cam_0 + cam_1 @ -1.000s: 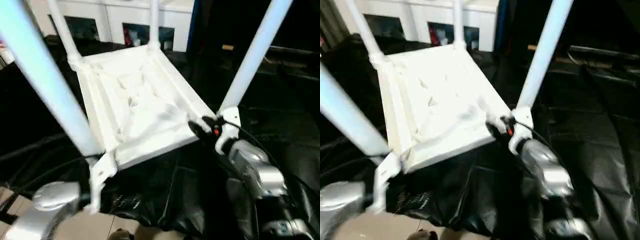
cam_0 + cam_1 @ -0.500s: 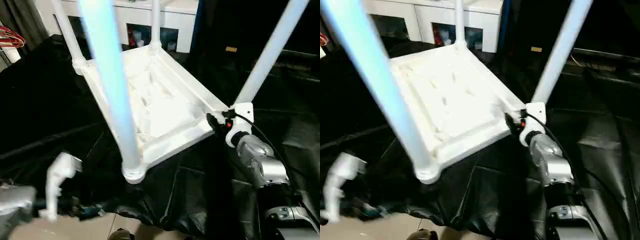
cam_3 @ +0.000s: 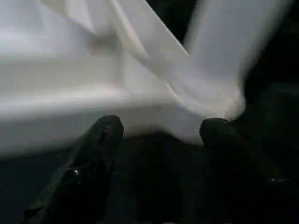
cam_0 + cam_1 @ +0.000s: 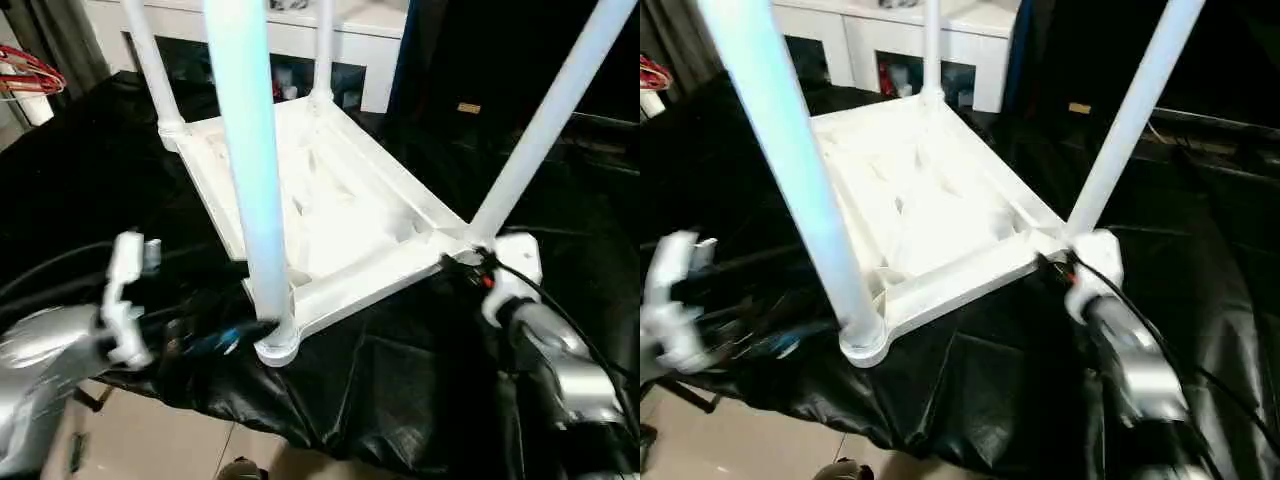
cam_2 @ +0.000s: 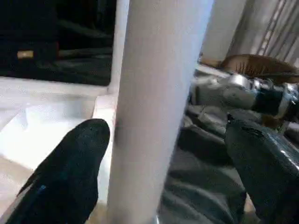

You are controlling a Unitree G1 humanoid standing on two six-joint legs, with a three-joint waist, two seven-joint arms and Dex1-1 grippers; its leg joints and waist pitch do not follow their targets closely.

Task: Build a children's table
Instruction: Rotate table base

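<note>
The children's table lies upside down on black cloth, its ribbed white underside [image 4: 330, 215] facing up. All four white legs stand in the corner sockets: near-left leg [image 4: 250, 180], near-right leg [image 4: 540, 130] and two far legs [image 4: 150, 60] [image 4: 322, 50]. My left gripper [image 4: 240, 335] is at the base of the near-left leg. In the left wrist view it [image 5: 166, 126] is open, with a black finger [image 5: 70, 172] on each side of that leg [image 5: 154, 93]. My right gripper [image 4: 462, 272] is low at the near-right corner socket, open [image 3: 159, 130], its fingers [image 3: 105, 135] just short of the rim.
A white cabinet [image 4: 370, 60] with glass doors stands behind the table. Red hangers [image 4: 30, 75] show at the far left. The black cloth [image 4: 380, 390] drapes over the front edge, with tiled floor [image 4: 150, 440] below it. Cables run along both forearms.
The near-left leg went from tilted to upright in its socket. My left gripper let it go, drew back, and now flanks its base. The right gripper stayed at the near-right corner.
</note>
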